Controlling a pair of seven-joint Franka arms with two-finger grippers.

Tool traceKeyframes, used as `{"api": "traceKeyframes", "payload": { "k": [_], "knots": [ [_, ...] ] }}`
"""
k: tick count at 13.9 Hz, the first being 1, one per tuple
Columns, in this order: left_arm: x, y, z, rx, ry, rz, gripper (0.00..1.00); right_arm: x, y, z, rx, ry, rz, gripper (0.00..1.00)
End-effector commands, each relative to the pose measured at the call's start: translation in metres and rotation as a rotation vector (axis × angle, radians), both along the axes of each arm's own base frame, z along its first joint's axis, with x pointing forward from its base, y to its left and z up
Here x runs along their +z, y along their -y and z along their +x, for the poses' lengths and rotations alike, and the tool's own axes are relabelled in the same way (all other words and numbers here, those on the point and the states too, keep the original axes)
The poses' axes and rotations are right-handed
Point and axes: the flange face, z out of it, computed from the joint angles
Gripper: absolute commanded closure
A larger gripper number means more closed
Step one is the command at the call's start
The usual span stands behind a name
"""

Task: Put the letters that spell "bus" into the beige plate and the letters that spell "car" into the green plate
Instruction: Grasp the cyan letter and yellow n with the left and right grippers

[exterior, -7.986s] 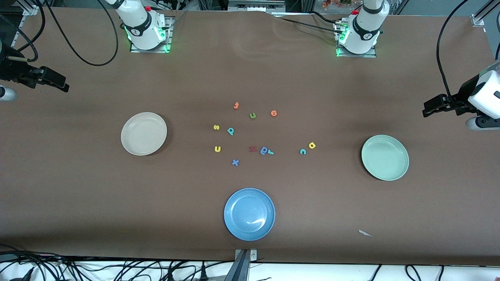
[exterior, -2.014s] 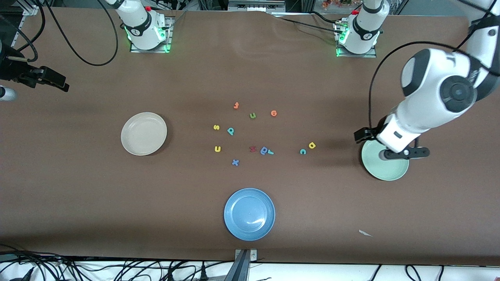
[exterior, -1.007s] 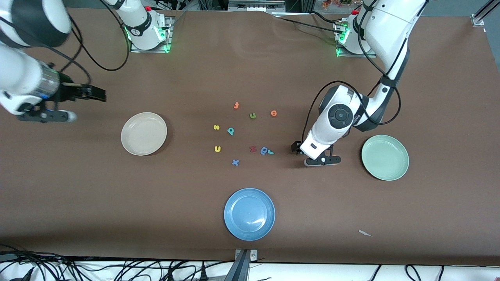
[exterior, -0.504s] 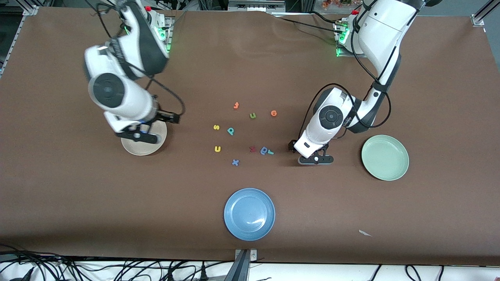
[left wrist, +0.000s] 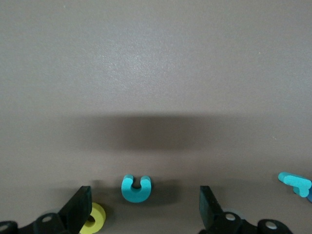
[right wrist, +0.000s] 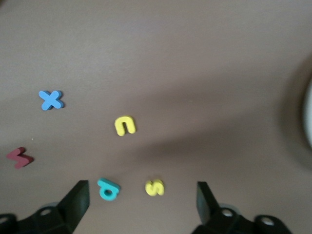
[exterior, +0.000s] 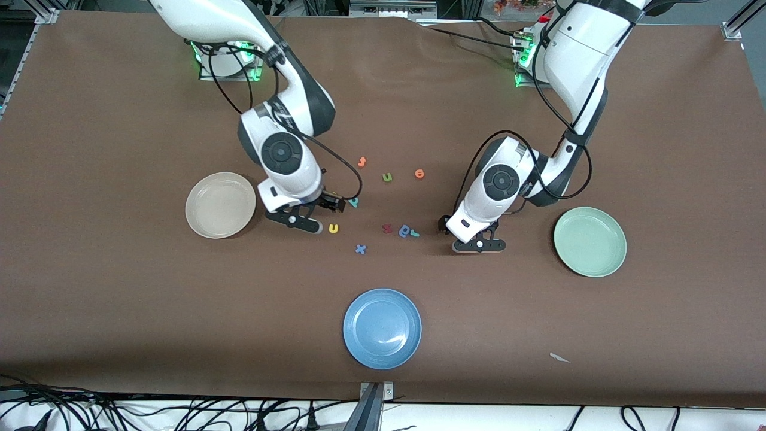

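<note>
Beige plate, mid-frame, right arm's end; right gripper spread wide, holding nothing, over yellow s, teal b, yellow u; teal r centre; left gripper spread, unladen, astride teal c, yellow a beside; green plate, left arm's end

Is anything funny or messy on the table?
Only a small white scrap, lying alone on the table, nearer to the front camera than the green plate. It is no letter or plate. Nothing looks spilled or broken.

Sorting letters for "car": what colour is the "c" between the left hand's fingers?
Teal "c"; it shows best in the left wrist view.
</note>
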Motion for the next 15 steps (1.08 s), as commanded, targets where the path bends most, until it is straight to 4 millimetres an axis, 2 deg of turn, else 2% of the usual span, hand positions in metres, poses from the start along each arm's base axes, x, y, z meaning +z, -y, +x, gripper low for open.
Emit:
{"api": "traceKeyframes", "payload": {
  "k": [1, 3, 7, 15],
  "knots": [
    [-0.005, 0.005, 0.004, 0.007, 0.014, 0.012, 0.08, -0.025, -0.009, 0.005, -0.045, 0.033, 0.030, 0.13],
    [-0.008, 0.006, 0.003, 0.010, 0.008, 0.011, 0.14, -0.046, -0.011, 0.007, -0.054, 0.052, 0.042, 0.15],
    [-0.010, 0.007, 0.006, 0.024, 0.010, 0.009, 0.26, -0.067, -0.008, 0.012, -0.056, 0.078, 0.054, 0.46],
    [-0.009, 0.005, 0.008, 0.020, 0.014, 0.013, 0.50, -0.087, -0.008, 0.011, -0.043, 0.095, 0.055, 0.47]
  ]
}}
